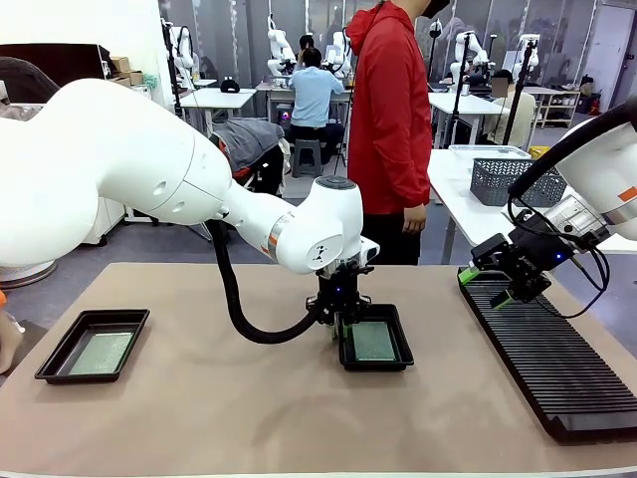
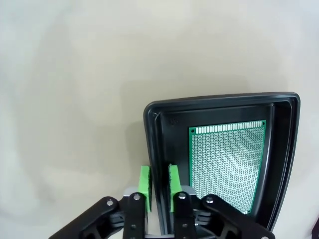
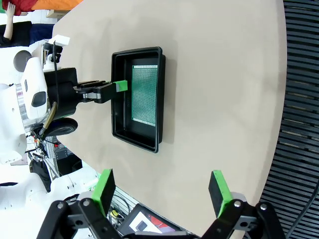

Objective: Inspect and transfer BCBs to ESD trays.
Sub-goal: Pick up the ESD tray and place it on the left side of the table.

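Note:
One black ESD tray point(image 1: 343, 360) lies mid-table with a green perforated BCB point(image 1: 373, 342) flat on its floor. My left gripper point(image 1: 338, 321) stands over that tray's left wall. In the left wrist view the left gripper point(image 2: 159, 184) has its green pads on either side of the wall of the tray point(image 2: 219, 99), shut on it, beside the BCB point(image 2: 227, 159). A second ESD tray point(image 1: 60, 373) at the left holds another BCB point(image 1: 100, 352). My right gripper point(image 1: 513, 289) hovers open over the rack's far end; the right wrist view has the right gripper point(image 3: 162, 186) empty, with the tray point(image 3: 137, 137) farther off.
A long black ribbed rack point(image 1: 557, 358) runs along the table's right side. A grey mesh basket point(image 1: 508, 179) sits on the white table behind. A person in a red hooded top point(image 1: 390, 119) stands at the far edge. Bare tabletop lies between the two trays.

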Robot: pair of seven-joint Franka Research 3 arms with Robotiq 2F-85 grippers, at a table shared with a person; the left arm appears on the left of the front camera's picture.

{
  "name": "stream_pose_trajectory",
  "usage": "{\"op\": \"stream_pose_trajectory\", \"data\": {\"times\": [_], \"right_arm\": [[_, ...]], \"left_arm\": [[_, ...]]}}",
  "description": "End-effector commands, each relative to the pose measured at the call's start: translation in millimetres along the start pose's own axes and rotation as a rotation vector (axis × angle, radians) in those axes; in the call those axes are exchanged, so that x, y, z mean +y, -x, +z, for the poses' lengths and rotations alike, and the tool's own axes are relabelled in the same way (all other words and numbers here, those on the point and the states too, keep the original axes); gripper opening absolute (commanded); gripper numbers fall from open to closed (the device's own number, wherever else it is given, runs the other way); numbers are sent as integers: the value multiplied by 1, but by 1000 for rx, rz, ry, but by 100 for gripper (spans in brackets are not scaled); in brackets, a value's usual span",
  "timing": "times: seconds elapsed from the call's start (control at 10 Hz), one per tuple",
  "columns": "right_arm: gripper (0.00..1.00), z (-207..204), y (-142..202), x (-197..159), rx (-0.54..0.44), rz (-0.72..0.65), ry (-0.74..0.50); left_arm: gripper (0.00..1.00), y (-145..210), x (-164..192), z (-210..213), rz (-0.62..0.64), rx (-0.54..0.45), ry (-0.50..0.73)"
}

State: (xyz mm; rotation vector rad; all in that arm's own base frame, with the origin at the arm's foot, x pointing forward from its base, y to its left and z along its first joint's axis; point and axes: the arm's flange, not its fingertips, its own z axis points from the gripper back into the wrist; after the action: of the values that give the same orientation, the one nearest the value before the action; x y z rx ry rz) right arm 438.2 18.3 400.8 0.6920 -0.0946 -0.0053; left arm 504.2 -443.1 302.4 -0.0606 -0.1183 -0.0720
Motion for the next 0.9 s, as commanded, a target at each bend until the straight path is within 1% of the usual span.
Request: {"op": "stream_pose_trajectory", "data": {"times": [0.0,0.1,0.7,0.8], "right_arm": [[100,0,0,2,-13,-21,10],[100,0,0,2,-13,-21,10],[100,0,0,2,-13,-21,10],[100,0,0,2,-13,-21,10]], "left_arm": [[12,-2,2,-1,0,-2,26],[0,-2,2,-2,2,0,29],[0,0,6,0,2,15,54],[0,-1,0,0,18,5,18]]}}
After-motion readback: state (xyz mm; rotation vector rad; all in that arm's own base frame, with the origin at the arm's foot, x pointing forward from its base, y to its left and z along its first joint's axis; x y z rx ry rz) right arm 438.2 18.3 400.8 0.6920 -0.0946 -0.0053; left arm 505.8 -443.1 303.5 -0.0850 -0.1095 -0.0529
